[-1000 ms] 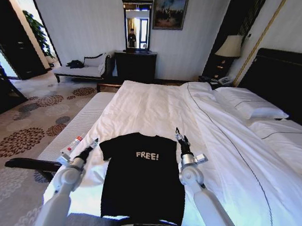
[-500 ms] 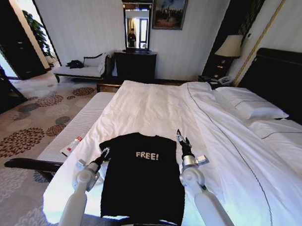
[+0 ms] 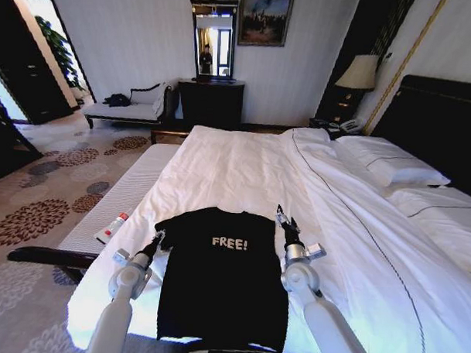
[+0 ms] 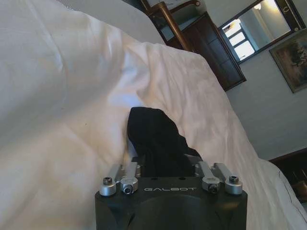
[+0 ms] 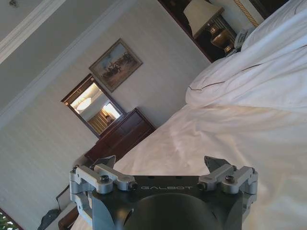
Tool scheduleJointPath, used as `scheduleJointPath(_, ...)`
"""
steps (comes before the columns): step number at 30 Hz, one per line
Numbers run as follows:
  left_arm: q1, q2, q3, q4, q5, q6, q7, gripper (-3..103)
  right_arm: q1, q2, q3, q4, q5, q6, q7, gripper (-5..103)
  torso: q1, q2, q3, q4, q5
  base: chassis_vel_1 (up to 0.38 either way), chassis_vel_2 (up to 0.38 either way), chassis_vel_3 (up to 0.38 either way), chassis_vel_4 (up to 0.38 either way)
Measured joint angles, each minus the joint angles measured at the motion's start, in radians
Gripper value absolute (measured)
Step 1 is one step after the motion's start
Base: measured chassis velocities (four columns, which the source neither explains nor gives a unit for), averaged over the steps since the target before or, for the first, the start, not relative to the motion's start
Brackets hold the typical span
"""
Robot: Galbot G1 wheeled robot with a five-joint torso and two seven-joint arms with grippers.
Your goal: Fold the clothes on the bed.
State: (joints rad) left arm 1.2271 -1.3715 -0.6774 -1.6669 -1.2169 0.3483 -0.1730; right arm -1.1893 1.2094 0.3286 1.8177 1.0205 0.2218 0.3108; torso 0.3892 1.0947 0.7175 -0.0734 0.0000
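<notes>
A black T-shirt (image 3: 220, 284) with white "FREE!" lettering lies flat, collar away from me, on the near end of the white bed (image 3: 244, 165). My left gripper (image 3: 157, 240) is at the shirt's left sleeve. In the left wrist view the black sleeve (image 4: 151, 136) is bunched between the fingers of that gripper (image 4: 165, 160), which is still closing on it. My right gripper (image 3: 284, 219) hovers beside the right sleeve. In the right wrist view this gripper (image 5: 160, 163) is open with nothing between its fingers, pointing along the duvet toward the far wall.
A padded bench (image 3: 123, 192) runs along the bed's left side with a small red-capped tube (image 3: 112, 226) on it. A dark chair arm (image 3: 47, 255) juts in at the near left. Pillows (image 3: 391, 162) and the dark headboard (image 3: 442, 122) are on the right.
My left arm has swung in from the bench side to the shirt's left sleeve, and the sleeve now sits between its fingers. The right arm has hardly moved.
</notes>
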Motion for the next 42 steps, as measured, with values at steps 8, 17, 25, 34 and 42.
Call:
scheduleJointPath(8, 0.002, 0.008, 0.0, 0.005, 0.0, 0.0, 0.0, 15, -0.002, 0.005, -0.002, -0.003, -0.013, 0.0, 0.007, 100, 0.0, 0.0, 0.0, 0.0, 0.0, 0.0, 0.0, 0.0, 0.0)
scheduleJointPath(17, 0.029, 0.037, -0.01, -0.021, -0.01, 0.0, -0.003, 0, -0.002, 0.015, -0.007, -0.009, -0.026, -0.001, 0.015, 100, 0.0, 0.0, 0.0, 0.0001, 0.0, 0.0, 0.0, 0.0, 0.0)
scheduleJointPath(25, 0.05, 0.093, -0.018, -0.091, -0.029, 0.001, -0.005, 0, 0.005, 0.019, -0.009, -0.02, -0.032, -0.002, 0.016, 100, 0.0, 0.0, 0.0, 0.0, -0.0001, 0.0, 0.0, 0.0, 0.0)
scheduleJointPath(34, 0.022, 0.183, 0.072, -0.159, 0.144, -0.023, 0.056, 0, 0.016, 0.023, -0.019, -0.047, -0.045, -0.002, 0.016, 100, 0.0, 0.0, 0.0, 0.0, 0.0001, 0.0, 0.0, 0.0, 0.0)
scheduleJointPath(42, -0.046, 0.247, 0.318, -0.178, 0.338, -0.057, 0.117, 0, 0.029, 0.022, -0.018, -0.063, -0.048, -0.003, 0.017, 100, 0.0, 0.0, 0.0, 0.0, 0.0001, 0.0, 0.0, 0.0, 0.0)
